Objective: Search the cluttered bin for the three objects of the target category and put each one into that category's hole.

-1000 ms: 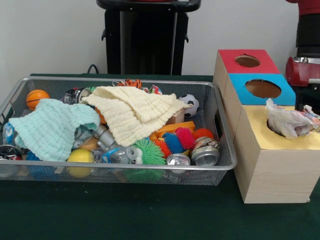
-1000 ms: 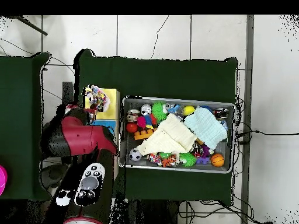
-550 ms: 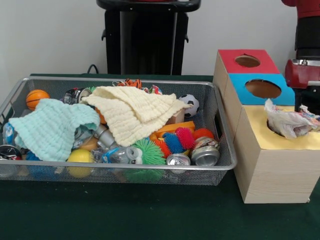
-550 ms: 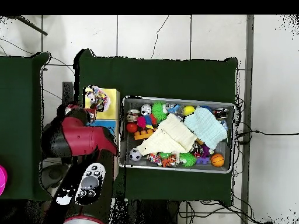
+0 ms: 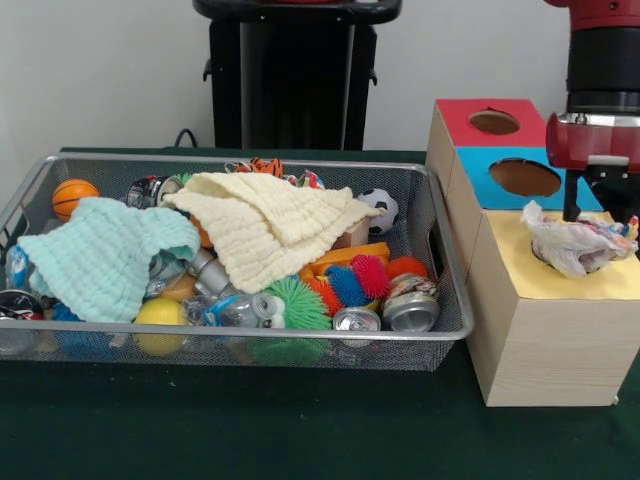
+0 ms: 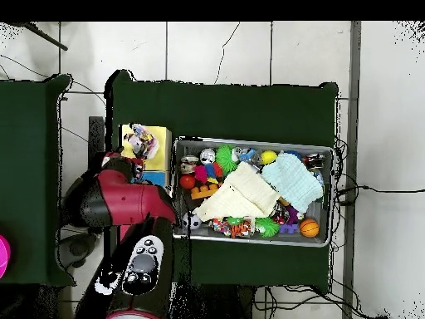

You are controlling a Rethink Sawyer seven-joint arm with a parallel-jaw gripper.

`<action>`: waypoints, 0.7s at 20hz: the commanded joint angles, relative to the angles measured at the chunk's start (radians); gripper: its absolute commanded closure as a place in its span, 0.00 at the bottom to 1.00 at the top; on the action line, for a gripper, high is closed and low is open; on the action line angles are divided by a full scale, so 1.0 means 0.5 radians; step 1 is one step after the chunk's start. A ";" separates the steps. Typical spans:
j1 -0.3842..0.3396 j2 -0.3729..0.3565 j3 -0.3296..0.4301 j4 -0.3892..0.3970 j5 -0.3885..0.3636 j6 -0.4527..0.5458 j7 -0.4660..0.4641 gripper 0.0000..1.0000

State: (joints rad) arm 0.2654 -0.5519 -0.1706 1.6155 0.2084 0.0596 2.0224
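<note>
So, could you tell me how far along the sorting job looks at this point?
Done: a crumpled plastic bag sits stuffed in the yellow box's hole, though not fully pushed in. In hand: apparently nothing; the arm's gripper is just behind that bag, its jaws open. Left: the wire bin remains full, with cans, balls and two cloths, so any further bags may be buried.

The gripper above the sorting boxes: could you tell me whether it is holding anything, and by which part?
It cannot be told whether it is holding anything; the gripper hangs over the crumpled plastic bag in the yellow box, its jaws open.
</note>
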 commanded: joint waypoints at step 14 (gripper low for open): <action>-0.316 -0.362 0.301 0.398 -0.142 0.349 0.062 0.00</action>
State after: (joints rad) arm 0.1418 -0.7219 -0.1271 1.7236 0.2082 0.1116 2.0224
